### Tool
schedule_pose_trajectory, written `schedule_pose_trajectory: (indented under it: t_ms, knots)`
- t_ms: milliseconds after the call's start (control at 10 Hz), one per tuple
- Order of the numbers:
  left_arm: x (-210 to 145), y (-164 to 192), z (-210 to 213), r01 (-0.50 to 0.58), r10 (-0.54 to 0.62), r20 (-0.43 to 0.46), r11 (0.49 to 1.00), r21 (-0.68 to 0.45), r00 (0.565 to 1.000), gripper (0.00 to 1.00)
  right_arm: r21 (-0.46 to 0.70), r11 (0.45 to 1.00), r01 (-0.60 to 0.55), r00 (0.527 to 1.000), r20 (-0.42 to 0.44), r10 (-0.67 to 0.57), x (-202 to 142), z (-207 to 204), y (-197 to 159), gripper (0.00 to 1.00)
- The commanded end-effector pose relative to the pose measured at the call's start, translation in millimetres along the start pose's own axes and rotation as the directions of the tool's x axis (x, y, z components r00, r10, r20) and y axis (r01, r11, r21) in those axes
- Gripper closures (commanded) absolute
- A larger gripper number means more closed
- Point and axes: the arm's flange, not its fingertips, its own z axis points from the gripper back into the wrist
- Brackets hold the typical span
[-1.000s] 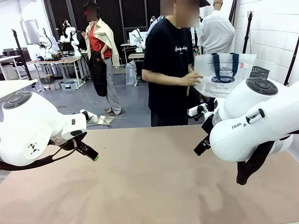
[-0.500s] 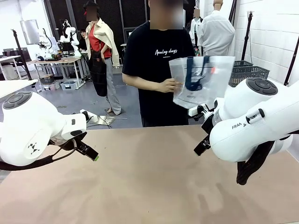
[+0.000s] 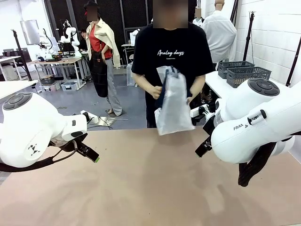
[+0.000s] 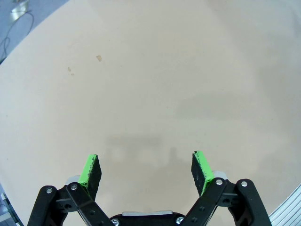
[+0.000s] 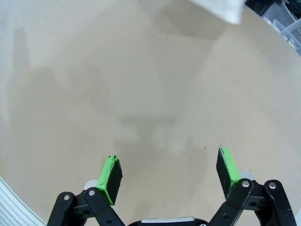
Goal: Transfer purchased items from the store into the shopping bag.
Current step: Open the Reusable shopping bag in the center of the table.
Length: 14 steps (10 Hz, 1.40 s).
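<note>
1. Front view: the left arm (image 3: 33, 134) comes in low from the left, its left gripper (image 3: 90, 154) slanting down toward the table (image 3: 150, 188) with a green pad tip showing. From this angle I cannot tell how wide its jaws stand
2. Front view: the right arm (image 3: 256, 122) is bent in from the right, and the right gripper (image 3: 203, 147) hangs above the table. It holds nothing
3. Front view: a person (image 3: 170, 54) at the far side holds the shopping bag (image 3: 174, 106) in front of the body, one hand (image 3: 154, 92) near its top and the other hand (image 3: 193, 98) at its side. The bag hangs narrow and folded, translucent, with navy strap at the top, its bottom near the table's far edge and well apart from both grippers
4. Front view: dark grey baskets (image 3: 244, 70) stand behind at right
5. Left wrist view: the left gripper's jaws are spread wide over bare tan table, with nothing between the pads
6. Right wrist view: the right gripper's jaws are likewise wide apart and empty above the table
</note>
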Motion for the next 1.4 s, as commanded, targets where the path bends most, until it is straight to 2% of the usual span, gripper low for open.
schedule_pose_trajectory:
  t_ms: [0, 1300]
  knots:
    - [-0.4, 1.5, 0.0, -0.004, 0.004, 0.0, 1.0, 0.0, 1.0, 0.0, 0.0, 1.0, -0.002, 1.0, 0.0, 0.002, 0.3, 0.0, 0.9, 0.0]
    - [-0.4, 1.5, 0.0, -0.004, 0.004, 0.0, 1.0, 0.0, 1.0, 0.0, 0.0, 1.0, -0.002, 1.0, 0.0, 0.002, 0.3, 0.0, 0.9, 0.0]
